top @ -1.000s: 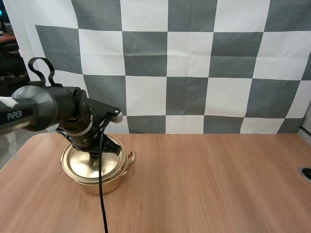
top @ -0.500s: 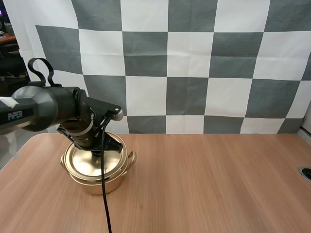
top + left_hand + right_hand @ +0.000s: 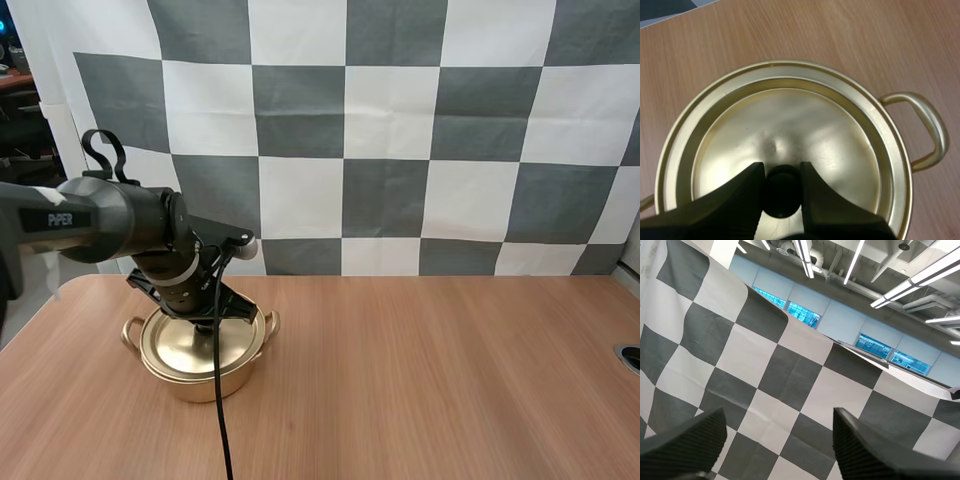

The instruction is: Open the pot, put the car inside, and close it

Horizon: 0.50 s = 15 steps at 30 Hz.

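A gold pot [image 3: 208, 378] with two loop handles stands on the left part of the wooden table. Its gold lid [image 3: 198, 346] lies level on the rim. My left gripper [image 3: 203, 318] hangs straight over it. In the left wrist view the lid [image 3: 805, 125] sits inside the pot's rim, and my left gripper [image 3: 782, 172] pinches the black knob [image 3: 782, 195] between its two fingers. One pot handle [image 3: 927, 127] sticks out to the side. My right gripper [image 3: 779, 417] stands open in the air with nothing between its fingers.
Bare wooden tabletop [image 3: 430, 380] stretches from the pot to the right. A small dark round fitting [image 3: 630, 357] sits at the table's right edge. The table's left edge runs close beside the pot.
The lid, earlier tilted and offset over the pot, now rests level on the rim. My left arm has shifted slightly down and right, still holding the knob.
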Each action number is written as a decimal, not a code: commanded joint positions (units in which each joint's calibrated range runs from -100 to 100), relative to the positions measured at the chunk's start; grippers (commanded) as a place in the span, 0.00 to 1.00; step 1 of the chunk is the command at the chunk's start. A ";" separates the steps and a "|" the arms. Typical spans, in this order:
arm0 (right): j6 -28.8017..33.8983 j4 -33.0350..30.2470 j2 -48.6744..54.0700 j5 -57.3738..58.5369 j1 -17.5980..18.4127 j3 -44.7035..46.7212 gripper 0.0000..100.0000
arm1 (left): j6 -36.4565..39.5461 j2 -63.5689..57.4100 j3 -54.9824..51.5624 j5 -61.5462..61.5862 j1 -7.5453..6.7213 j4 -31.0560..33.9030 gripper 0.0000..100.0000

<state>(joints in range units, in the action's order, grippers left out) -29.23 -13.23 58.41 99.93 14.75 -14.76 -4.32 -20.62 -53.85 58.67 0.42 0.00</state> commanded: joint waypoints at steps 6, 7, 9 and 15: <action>0.07 0.49 -0.01 0.07 -0.03 0.04 1.00 | 1.11 0.01 -0.04 -0.26 -0.01 0.00 0.00; 0.07 0.49 -0.01 0.07 -0.03 0.04 1.00 | 1.36 0.01 -0.04 -0.26 -0.01 0.00 0.00; 0.07 0.49 -0.01 0.07 -0.03 0.04 1.00 | 2.34 0.01 -0.04 -0.41 -0.01 0.00 0.00; -0.25 0.74 -0.01 0.07 -0.03 0.04 1.00 | 0.01 0.01 -0.04 -0.21 -0.01 1.52 0.43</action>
<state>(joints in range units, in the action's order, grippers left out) -29.35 -12.61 58.41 99.93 14.75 -14.76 -2.79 -20.62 -53.85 58.08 0.42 1.39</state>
